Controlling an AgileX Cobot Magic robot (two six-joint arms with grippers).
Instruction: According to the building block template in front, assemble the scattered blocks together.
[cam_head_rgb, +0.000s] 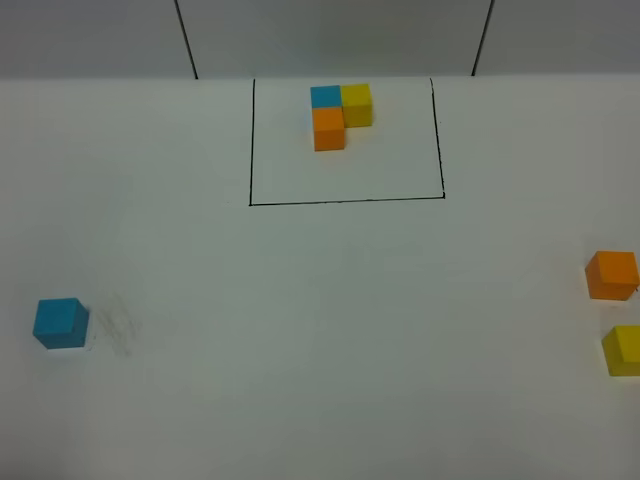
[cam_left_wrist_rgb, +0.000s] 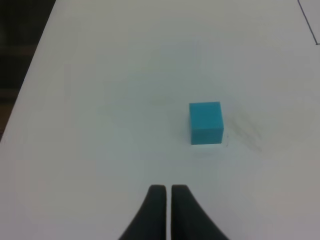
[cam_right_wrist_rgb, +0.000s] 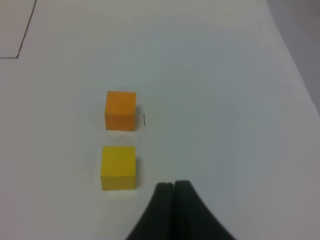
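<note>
no block gathered yet: the building block template (cam_head_rgb: 338, 115) is noted at 12 o'clock of the high view, the sky-blue cube (cam_head_rgb: 60, 323) at 8, orange cube (cam_head_rgb: 611, 275) at 3, yellow cube (cam_head_rgb: 624, 350) at 4. left gripper (cam_left_wrist_rgb: 168, 192) and right gripper (cam_right_wrist_rgb: 172, 187) are both clenched on nothing, short of the cubes. next, it is judged, jaws are to be opened and lowered around one cube.

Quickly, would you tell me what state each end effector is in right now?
Left end effector: closed, holding nothing.
Right end effector: closed, holding nothing.
</note>
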